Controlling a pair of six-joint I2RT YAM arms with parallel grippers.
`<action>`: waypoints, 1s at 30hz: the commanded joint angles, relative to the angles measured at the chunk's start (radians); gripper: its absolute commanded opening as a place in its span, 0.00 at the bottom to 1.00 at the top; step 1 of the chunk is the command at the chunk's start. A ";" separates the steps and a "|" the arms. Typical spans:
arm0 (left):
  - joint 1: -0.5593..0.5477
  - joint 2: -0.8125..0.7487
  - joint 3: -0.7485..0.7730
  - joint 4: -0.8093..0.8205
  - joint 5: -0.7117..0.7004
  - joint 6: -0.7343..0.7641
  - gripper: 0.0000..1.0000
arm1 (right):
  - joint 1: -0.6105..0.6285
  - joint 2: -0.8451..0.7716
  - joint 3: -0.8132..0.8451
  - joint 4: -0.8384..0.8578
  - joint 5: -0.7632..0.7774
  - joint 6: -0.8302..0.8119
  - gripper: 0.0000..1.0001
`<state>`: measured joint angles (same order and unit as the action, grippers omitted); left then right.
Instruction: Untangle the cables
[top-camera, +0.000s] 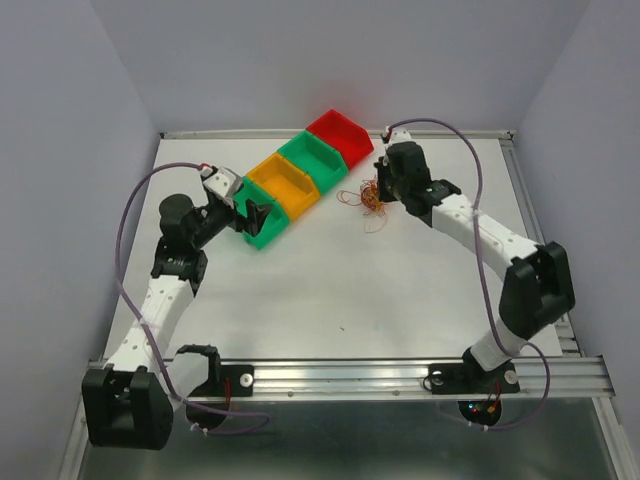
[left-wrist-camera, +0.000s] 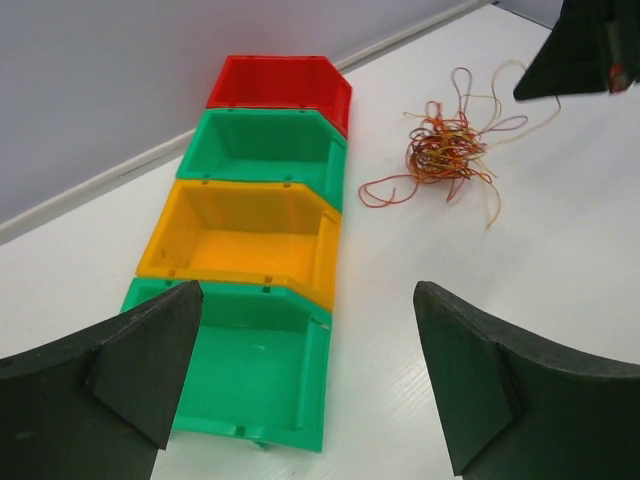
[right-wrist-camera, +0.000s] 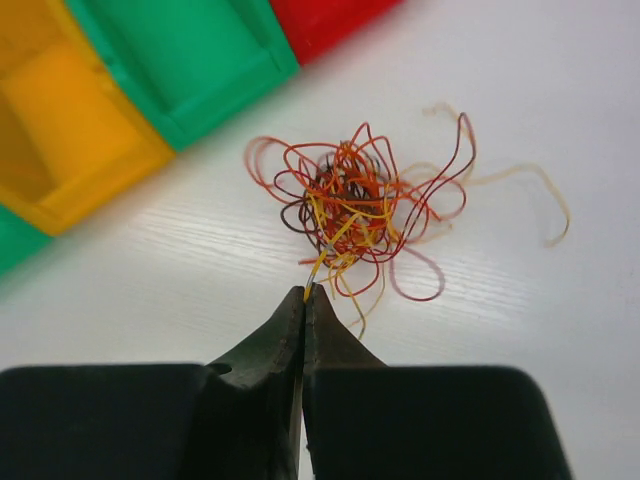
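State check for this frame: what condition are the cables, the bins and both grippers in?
Bins: all four empty.
Cables: one tangled clump, lying beside the bins.
Left gripper: jaws wide open, holding nothing.
Right gripper: jaws shut on a yellow strand at the clump's edge.

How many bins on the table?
4, in one diagonal row left of the cables: red bin farthest, then green bin, yellow bin, and second green bin nearest the left gripper. None appear hidden.

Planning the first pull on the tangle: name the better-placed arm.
Right. The right gripper is shut on a yellow strand of the cables; the left gripper hangs open over the end green bin, apart from them.
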<state>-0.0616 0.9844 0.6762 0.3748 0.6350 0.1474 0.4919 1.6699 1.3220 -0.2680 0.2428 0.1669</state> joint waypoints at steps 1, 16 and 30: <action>-0.101 0.019 0.059 0.030 0.022 0.084 0.99 | 0.023 -0.174 -0.023 -0.043 -0.126 0.045 0.01; -0.305 0.479 0.266 0.358 0.180 0.006 0.95 | 0.040 -0.484 -0.104 -0.082 -0.295 0.089 0.01; -0.492 0.797 0.364 0.731 0.301 -0.206 0.94 | 0.042 -0.546 -0.129 -0.073 -0.316 0.103 0.01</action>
<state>-0.5179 1.7931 0.9840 0.9291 0.8684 0.0113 0.5255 1.1404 1.2072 -0.3744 -0.0536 0.2626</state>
